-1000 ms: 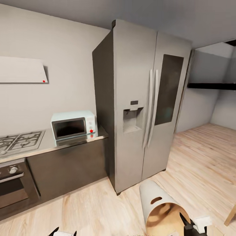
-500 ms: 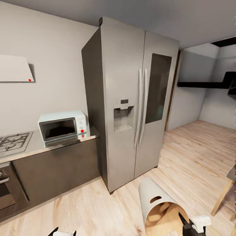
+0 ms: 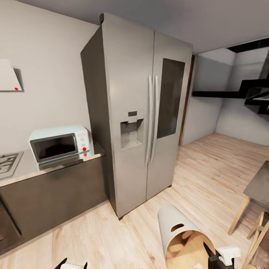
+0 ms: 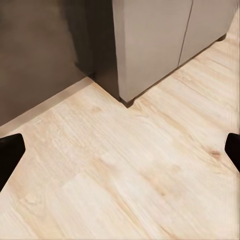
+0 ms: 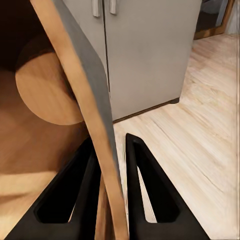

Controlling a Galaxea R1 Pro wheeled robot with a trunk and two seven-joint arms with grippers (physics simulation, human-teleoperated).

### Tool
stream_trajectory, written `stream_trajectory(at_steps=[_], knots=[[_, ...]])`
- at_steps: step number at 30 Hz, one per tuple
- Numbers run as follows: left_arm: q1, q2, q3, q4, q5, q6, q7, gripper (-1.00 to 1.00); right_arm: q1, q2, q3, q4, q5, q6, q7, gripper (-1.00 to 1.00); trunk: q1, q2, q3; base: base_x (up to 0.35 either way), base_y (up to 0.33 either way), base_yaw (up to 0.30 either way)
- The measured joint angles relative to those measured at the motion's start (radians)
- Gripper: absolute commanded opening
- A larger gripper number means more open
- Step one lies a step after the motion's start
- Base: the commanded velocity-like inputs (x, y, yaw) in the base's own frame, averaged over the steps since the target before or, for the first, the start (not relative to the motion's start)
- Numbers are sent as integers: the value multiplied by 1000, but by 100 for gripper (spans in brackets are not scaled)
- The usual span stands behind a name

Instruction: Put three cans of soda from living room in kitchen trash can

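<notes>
The light grey trash can [image 3: 178,228] hangs tilted at the bottom of the head view, its tan-brown inside facing me. My right gripper [image 3: 216,257] is shut on its rim. In the right wrist view the two black fingers [image 5: 75,190] clamp the thin bin wall [image 5: 82,95] between them. Low at the left, my left gripper [image 3: 71,265] is open, and its dark fingertips [image 4: 10,152] stand far apart over bare wood floor. The soda cans are out of view.
This is the kitchen. A grey steel double-door fridge [image 3: 138,112] stands ahead, with a dark counter [image 3: 56,186] and a pale blue microwave [image 3: 59,144] to its left. A grey table [image 3: 259,185] with wooden legs is at the right. Light wood floor [image 3: 201,175] runs towards an opening beyond the fridge.
The view has swung to the right, so fridge, microwave and counter slid left in the picture and the table edge came in. The trash can and both grippers kept their places.
</notes>
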Motion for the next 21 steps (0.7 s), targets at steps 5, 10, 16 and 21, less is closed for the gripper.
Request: stream_trajectory(at_steps=[5, 10, 16, 21], knots=[[0, 0, 2, 0, 0, -4, 1, 100, 0, 0, 0, 0, -2, 1, -1, -100, 0, 0, -3, 0, -216, -221], [0, -1, 0, 0, 1, -6, 1, 100, 0, 0, -1, 0, -2, 1, -2, -100, 0, 0, -4, 0, -262, -234], [0, -1, -1, -1, 1, -7, 0, 100, 0, 0, -2, 0, -2, 1, -2, -100, 0, 0, -4, 0, -275, -243], [0, -1, 1, -1, 2, -7, 0, 100, 0, 0, -2, 0, -3, 1, -2, -100, 0, 0, -4, 0, -250, -250]])
